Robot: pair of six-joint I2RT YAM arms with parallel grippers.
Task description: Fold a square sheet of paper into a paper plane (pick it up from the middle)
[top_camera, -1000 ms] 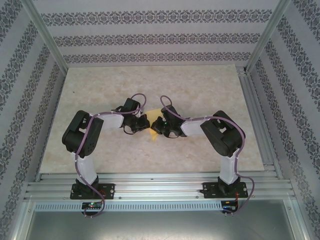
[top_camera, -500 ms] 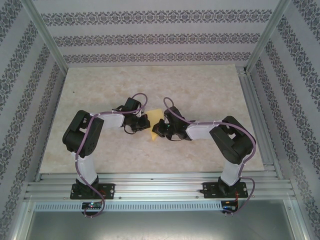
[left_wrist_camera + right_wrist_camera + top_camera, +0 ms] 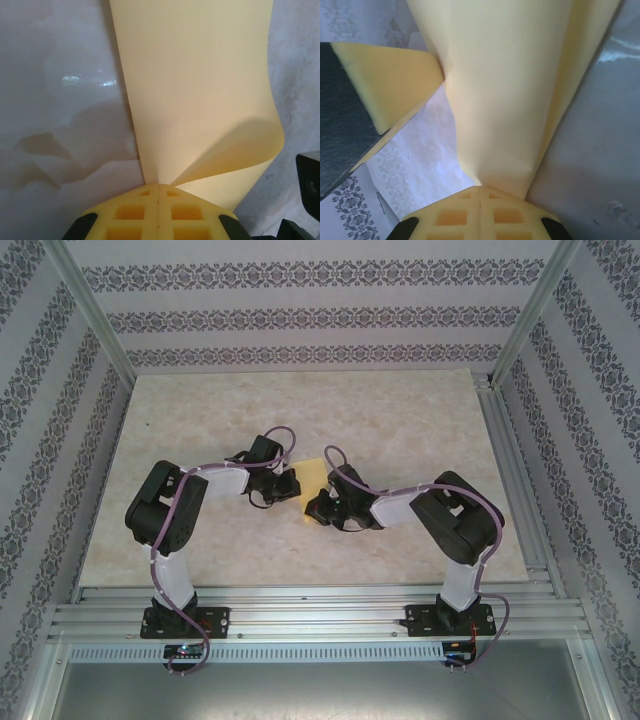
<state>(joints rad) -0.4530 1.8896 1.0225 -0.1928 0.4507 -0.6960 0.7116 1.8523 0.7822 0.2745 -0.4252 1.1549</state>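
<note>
The square sheet of paper sits pinched at two edges, your left gripper and right gripper both clamped on it over the middle of the surface, so any uneven pull could tear or crumple it.

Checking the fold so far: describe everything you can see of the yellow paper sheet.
The square sheet of paper is thin, plain pale yellow and matte. It sits around the middle of the table, pinched from both sides: the left gripper and the right gripper are each shut on an edge. It is not flat: near the left gripper one layer curls over, and a soft crease runs away from the right one. Whether it touches the table I cannot tell.
</note>
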